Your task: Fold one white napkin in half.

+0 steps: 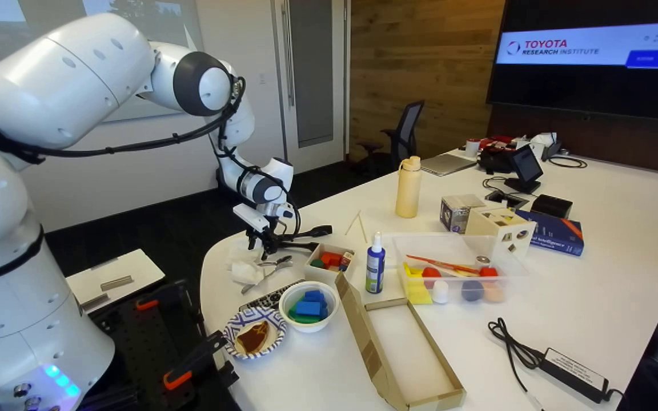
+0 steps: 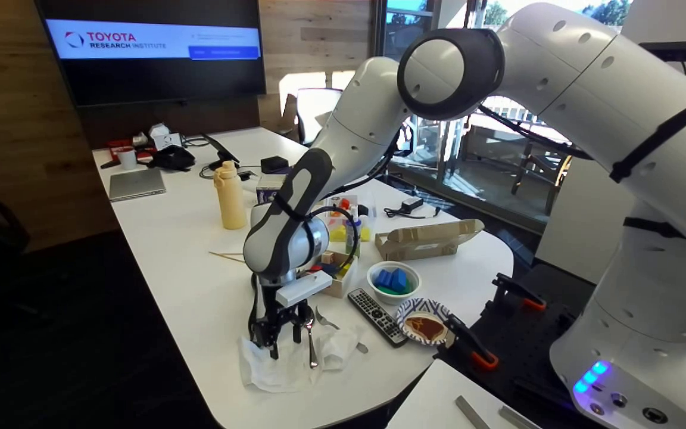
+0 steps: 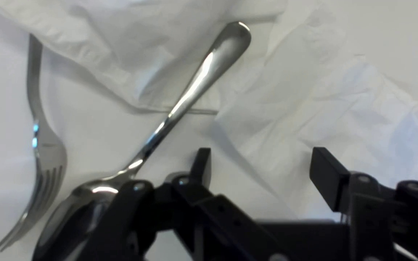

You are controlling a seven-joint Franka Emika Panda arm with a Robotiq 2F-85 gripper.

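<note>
A thin, wrinkled white napkin (image 2: pixel 268 372) lies spread near the table's edge, and it fills the right of the wrist view (image 3: pixel 339 108). A second white napkin (image 2: pixel 337 351), more bunched, lies beside it and shows at the top left of the wrist view (image 3: pixel 103 47). My gripper (image 3: pixel 263 170) is open with nothing between its fingers. It points down just above the spread napkin's edge, with one finger over the napkin and the other over bare table. In an exterior view the gripper (image 2: pixel 285 344) stands low over this napkin; whether it touches is unclear.
A spoon (image 3: pixel 191 94) lies beside the gripper, its handle across the bunched napkin's edge. A fork (image 3: pixel 47 141) lies farther left, its handle partly under that napkin. A remote (image 2: pixel 377 316), a bowl of blocks (image 2: pixel 393 283), a paper plate (image 2: pixel 425 322) and a block box (image 1: pixel 329 262) stand nearby.
</note>
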